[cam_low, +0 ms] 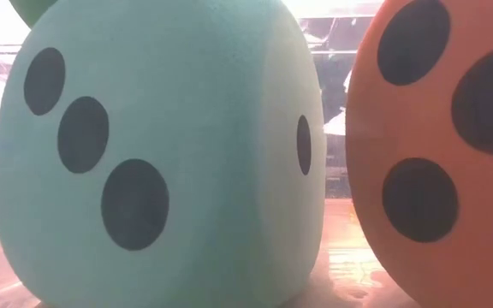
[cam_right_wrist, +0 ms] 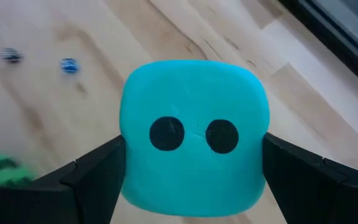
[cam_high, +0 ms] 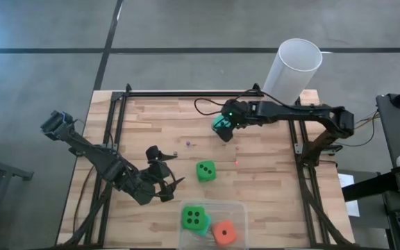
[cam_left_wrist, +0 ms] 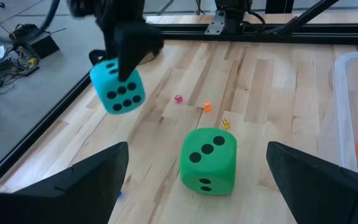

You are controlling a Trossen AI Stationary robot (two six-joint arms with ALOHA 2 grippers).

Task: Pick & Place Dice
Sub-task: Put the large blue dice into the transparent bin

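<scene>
The high view is looking straight down on the whole table [cam_high: 255, 173]; the low view is sitting level, pressed against a teal die [cam_low: 157, 154]; both wrist views are sharing the held teal die [cam_left_wrist: 118, 91], central in the right one, upper left in the left one.

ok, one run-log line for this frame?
right tool: shut on teal die, lifted | left tool: open, idle | green die: on table

No words, labels, brands or printed numbers readable anywhere, only pip marks on the dice: two on the held teal die [cam_right_wrist: 194, 137], three on the upper green die [cam_high: 194, 217]
</scene>
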